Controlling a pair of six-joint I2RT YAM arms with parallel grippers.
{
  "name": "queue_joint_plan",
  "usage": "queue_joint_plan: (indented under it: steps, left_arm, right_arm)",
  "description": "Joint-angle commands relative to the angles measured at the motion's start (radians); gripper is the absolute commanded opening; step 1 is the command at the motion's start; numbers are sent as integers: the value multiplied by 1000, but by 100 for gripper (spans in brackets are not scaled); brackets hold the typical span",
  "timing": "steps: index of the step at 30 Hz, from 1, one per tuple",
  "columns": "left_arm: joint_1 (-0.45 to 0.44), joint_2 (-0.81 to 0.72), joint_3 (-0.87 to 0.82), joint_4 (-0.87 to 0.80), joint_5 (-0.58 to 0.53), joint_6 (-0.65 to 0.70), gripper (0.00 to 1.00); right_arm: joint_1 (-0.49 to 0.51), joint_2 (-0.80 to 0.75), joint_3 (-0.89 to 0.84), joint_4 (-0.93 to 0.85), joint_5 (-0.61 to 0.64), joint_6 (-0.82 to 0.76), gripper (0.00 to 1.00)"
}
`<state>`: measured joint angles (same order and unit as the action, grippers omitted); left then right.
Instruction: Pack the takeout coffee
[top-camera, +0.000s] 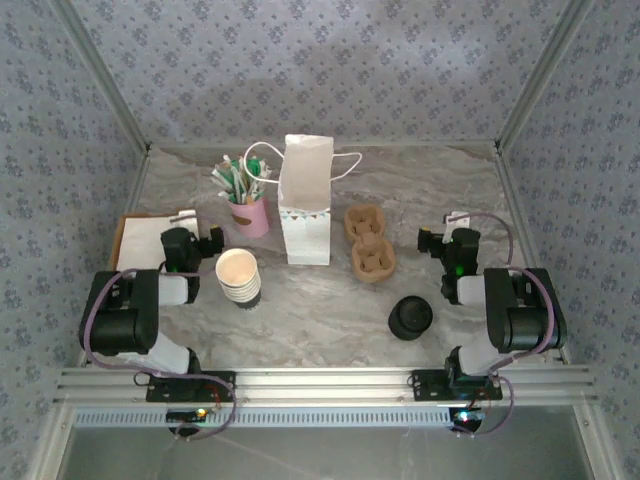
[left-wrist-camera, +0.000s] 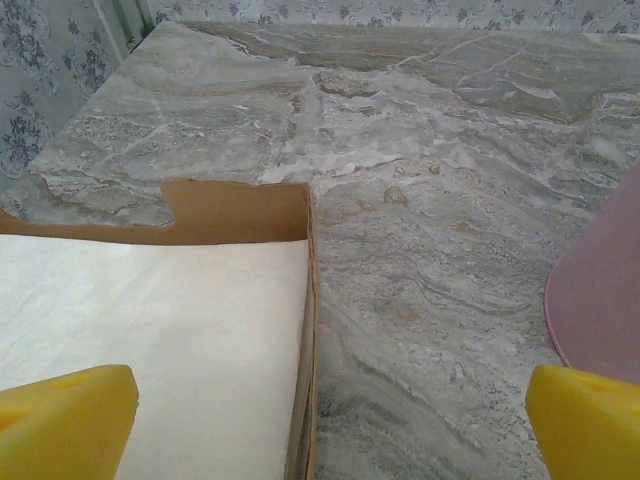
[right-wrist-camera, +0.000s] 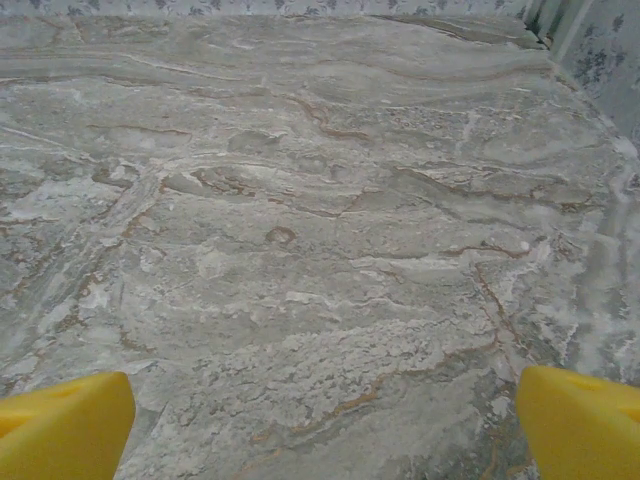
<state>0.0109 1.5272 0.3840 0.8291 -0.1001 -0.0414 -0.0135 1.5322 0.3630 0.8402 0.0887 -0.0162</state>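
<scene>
A single takeout coffee cup is out of view. A stack of nested white paper cups (top-camera: 238, 278), cream inside, stands at the front left, just right of my left arm. A black round lid (top-camera: 410, 317) lies at the front right, left of my right arm. My left gripper (top-camera: 192, 240) (left-wrist-camera: 330, 425) is open and empty, low over the right edge of a cardboard tray (left-wrist-camera: 245, 212). My right gripper (top-camera: 450, 242) (right-wrist-camera: 325, 425) is open and empty over bare marble. The yellow fingertips (left-wrist-camera: 65, 420) (right-wrist-camera: 580, 420) stand wide apart.
A white paper bag (top-camera: 306, 205) with handles stands upright at the centre back. A pink cup (top-camera: 250, 215) (left-wrist-camera: 605, 290) of green-and-white sticks is left of it. A brown pulp cup carrier (top-camera: 368, 243) lies right of the bag. The tray (top-camera: 135, 240) holds white paper.
</scene>
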Motion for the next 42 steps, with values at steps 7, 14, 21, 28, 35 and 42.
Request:
queue_joint_plan:
  steps: [7,14,21,28,35,42]
  left_arm:
    - [-4,7,26,-7,14,10,100]
    - [-3,7,26,-7,14,10,100]
    - [-4,7,24,-7,13,9,100]
    - [-20,-46,51,-98,-3,28,100]
    - [-41,-229,76,-327,-216,-19,99]
    - [-57,-516,105,-563,-272,-86,99]
  right_arm:
    - [-8,-6,21,-9,-22,-9,100]
    - [-6,-6,22,-9,-20,-10,100]
    - [-8,-6,21,-9,-22,-8,100]
    - [-10,-7,19,-7,-29,-7,100]
    - [20,-180,12,-132,80,-3,100]
    - [42,-444,97,-469,104,78,100]
